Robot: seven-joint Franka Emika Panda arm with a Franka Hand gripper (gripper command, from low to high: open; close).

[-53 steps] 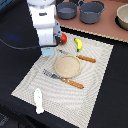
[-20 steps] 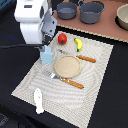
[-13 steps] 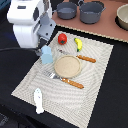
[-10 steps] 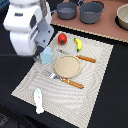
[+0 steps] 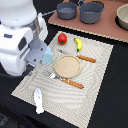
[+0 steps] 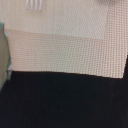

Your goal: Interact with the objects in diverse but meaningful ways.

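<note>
The pale blue-white carton (image 5: pixel 47 56) stands on the woven placemat (image 5: pixel 95 75), right against the front of the big white arm (image 5: pixel 20 37) and partly hidden by it; the fingers themselves cannot be made out in the exterior view, since the arm's body covers them, so whether they are spread or closed, or have hold of anything, cannot be told; the wrist view shows no fingertips either, only a pale greenish edge (image 6: pixel 4 55) at one side, cream mat weave (image 6: pixel 60 45), the tines of a fork (image 6: pixel 34 4) and the dark counter (image 6: pixel 65 100).

Just beyond the carton, away from the arm, lies the red tomato (image 5: pixel 62 38), with the yellow banana (image 5: pixel 78 44) beside it; near the carton sits a round tan plate (image 5: pixel 67 66), flanked by an orange-handled knife (image 5: pixel 86 58) on its far side and an orange-handled fork (image 5: pixel 67 81) on its near side; the small white elongated piece (image 5: pixel 38 100) lies at the mat's near corner, well apart from the carton.

Farther out, on a brown board (image 5: pixel 107 31) past the mat, stand two dark grey pots (image 5: pixel 92 11) and, at the exterior view's right edge, a pale bowl (image 5: pixel 122 16); the black counter (image 5: pixel 107 107) surrounds everything.
</note>
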